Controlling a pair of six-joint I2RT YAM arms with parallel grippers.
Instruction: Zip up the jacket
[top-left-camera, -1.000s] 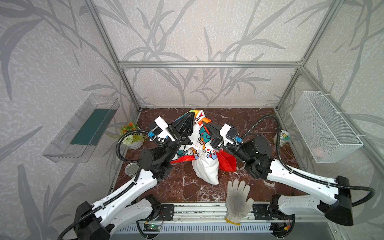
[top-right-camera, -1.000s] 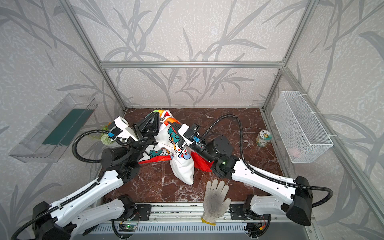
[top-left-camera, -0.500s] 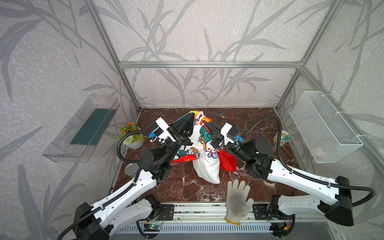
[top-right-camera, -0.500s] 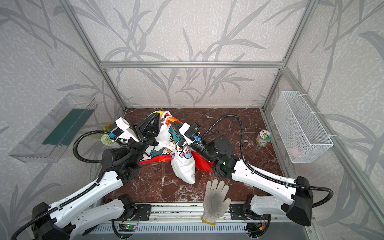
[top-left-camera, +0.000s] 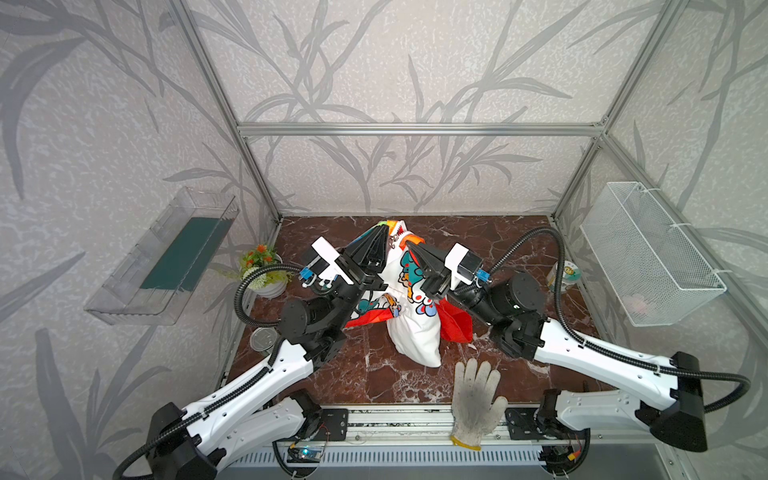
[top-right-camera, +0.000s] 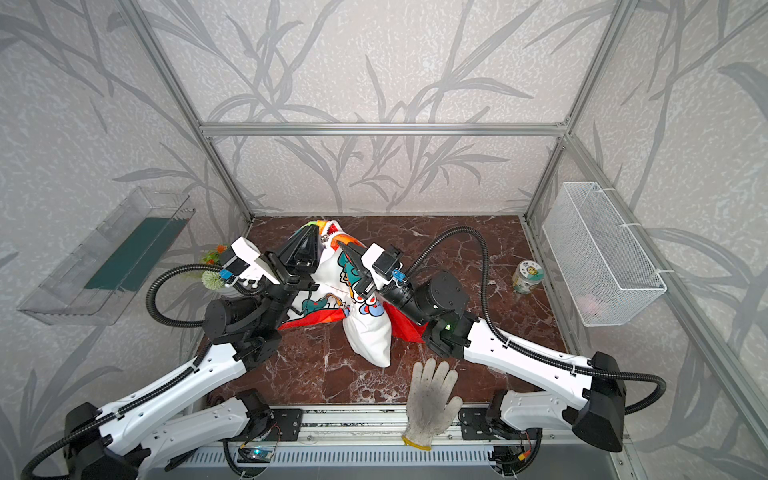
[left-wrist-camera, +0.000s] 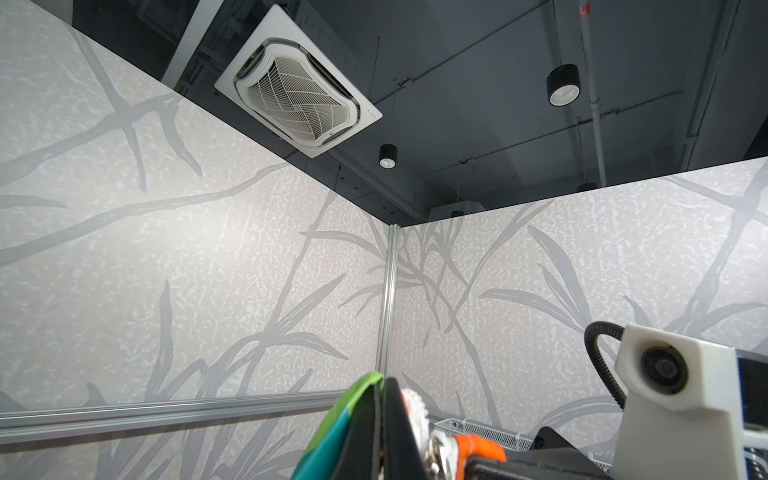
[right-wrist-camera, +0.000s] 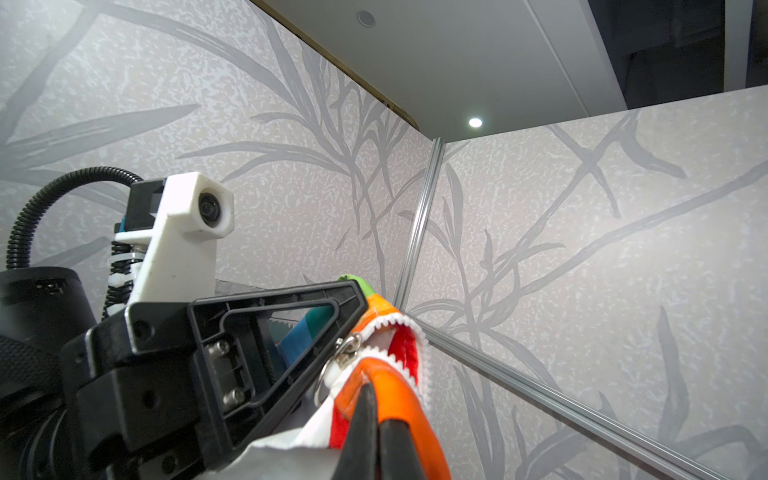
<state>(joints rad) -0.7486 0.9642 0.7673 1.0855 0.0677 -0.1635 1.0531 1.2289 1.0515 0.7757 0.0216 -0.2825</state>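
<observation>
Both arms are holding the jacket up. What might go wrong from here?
Both the left gripper and right gripper pinch only thin edges of the jacket; either could slip. Neither holds the ring pull, so reaching for it likely means releasing one side, and the jacket may sag or twist.

Place: was a robot lab cell.
Walls: leaf-print panels in aluminium framing enclosed the marble-look tabletop.
Overhead: above that tabletop hung an air unit — bare pipes too.

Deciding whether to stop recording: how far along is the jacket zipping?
Looks mostly done: the zipper pull sits near the top of the jacket. In hand: left claw and right claw each pinch its top edge, holding it up. Left: the few teeth above gape open.
</observation>
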